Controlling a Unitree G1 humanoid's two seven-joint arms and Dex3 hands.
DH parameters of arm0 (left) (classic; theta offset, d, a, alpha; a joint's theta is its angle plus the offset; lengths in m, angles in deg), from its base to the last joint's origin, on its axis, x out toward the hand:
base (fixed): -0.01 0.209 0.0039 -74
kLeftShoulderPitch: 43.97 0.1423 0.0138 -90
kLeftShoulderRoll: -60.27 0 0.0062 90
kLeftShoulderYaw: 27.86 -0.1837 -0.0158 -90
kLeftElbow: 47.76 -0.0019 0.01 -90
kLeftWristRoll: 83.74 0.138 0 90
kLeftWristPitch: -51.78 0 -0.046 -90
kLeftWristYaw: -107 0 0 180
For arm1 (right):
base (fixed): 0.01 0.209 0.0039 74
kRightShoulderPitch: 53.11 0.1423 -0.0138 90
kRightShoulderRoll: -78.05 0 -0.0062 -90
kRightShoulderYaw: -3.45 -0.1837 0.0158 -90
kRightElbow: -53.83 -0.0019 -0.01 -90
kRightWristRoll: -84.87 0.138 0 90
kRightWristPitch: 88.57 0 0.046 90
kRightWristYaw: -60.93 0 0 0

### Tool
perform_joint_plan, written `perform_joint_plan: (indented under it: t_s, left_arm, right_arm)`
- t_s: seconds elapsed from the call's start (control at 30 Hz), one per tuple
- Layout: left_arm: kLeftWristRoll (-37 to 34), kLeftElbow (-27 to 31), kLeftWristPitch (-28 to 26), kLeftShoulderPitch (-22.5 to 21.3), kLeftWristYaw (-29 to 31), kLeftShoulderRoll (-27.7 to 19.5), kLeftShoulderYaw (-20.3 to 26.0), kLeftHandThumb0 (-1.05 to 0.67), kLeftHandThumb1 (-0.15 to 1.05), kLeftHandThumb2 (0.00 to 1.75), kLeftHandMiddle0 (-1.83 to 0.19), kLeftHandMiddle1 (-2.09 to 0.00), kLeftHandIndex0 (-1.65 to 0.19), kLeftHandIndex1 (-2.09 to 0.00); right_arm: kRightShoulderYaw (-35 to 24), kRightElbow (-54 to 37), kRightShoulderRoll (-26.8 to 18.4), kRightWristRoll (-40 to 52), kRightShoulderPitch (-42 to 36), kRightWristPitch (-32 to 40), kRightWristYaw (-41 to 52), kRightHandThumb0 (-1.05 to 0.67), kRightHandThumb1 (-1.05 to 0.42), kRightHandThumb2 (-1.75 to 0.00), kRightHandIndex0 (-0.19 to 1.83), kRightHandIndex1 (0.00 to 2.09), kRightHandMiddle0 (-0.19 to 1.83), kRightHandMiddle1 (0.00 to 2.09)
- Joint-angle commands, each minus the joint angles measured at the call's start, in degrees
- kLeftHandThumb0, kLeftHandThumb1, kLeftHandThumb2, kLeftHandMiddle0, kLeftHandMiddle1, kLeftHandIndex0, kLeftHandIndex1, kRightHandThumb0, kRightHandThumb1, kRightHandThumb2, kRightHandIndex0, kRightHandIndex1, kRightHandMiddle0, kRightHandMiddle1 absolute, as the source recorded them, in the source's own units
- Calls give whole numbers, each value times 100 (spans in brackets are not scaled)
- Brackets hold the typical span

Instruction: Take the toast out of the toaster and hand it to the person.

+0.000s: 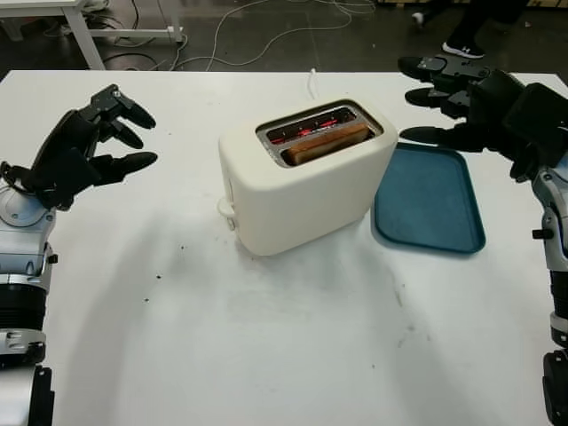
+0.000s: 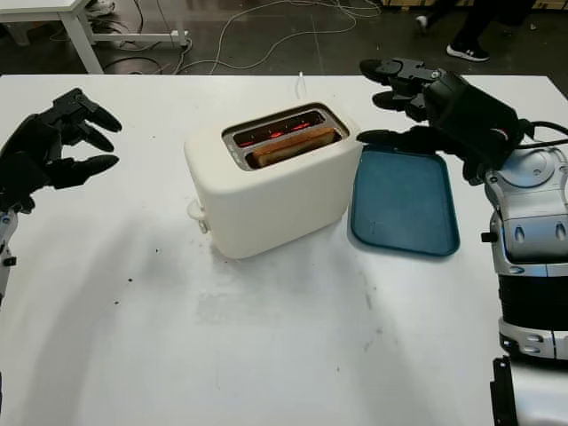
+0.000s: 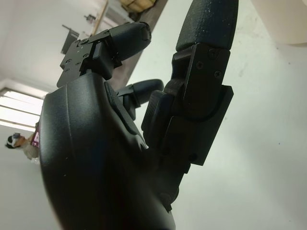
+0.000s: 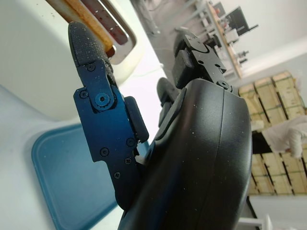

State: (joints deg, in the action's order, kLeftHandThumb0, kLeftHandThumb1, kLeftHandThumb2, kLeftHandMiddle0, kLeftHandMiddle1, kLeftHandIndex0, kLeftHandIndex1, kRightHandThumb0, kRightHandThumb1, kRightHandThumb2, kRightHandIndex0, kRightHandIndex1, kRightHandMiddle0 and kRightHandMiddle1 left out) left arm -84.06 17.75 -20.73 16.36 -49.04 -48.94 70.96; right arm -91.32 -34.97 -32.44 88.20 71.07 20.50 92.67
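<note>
Here toast sits in toaster, left of the open right robot hand.

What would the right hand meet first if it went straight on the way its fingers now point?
Probably the toaster: the open right hand hangs above the blue tray's far edge, fingers aimed at the toaster's top, where the toast sits. Depth is unclear; it might pass just behind.

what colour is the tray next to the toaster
The tray is dark teal blue, clearest in the left eye view.
</note>
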Motion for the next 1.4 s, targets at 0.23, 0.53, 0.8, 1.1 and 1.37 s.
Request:
perform_joint_plan:
  t_s: [0.23, 0.53, 0.8, 1.1, 1.37]
  left_arm:
    - [-48, 2, 152, 55, -9, 2, 40, -105, 92, 18, -17, -159, -14, -150]
    - [-126, -6, 132, 53, 23, 47, 54, -105, 92, 17, -16, -158, -15, -149]
    - [-136, 2, 219, 61, 32, 17, 45, -105, 92, 18, -17, -156, -16, -146]
    - [-190, -32, 234, 53, 52, 41, 54, -105, 92, 17, -20, -152, -19, -143]
    - [-142, 10, 128, 33, 30, 30, 23, -105, 92, 16, -18, -154, -18, -144]
  right_arm:
    - [-35, -18, -62, 0, 25, -18, -9, -65, -79, 0, 0, 62, 30, 3]
    - [-65, 11, -67, 14, 0, -34, 5, -66, -80, 0, 0, 65, 30, 4]
    - [-19, 35, -50, -67, -2, -144, -9, -68, -80, 0, 0, 68, 32, 5]
    - [-34, 1, -14, -82, -28, -42, -79, -69, -79, 0, 0, 68, 32, 4]
    - [-43, 103, -18, -29, 4, -189, -1, -67, -80, 0, 0, 67, 32, 5]
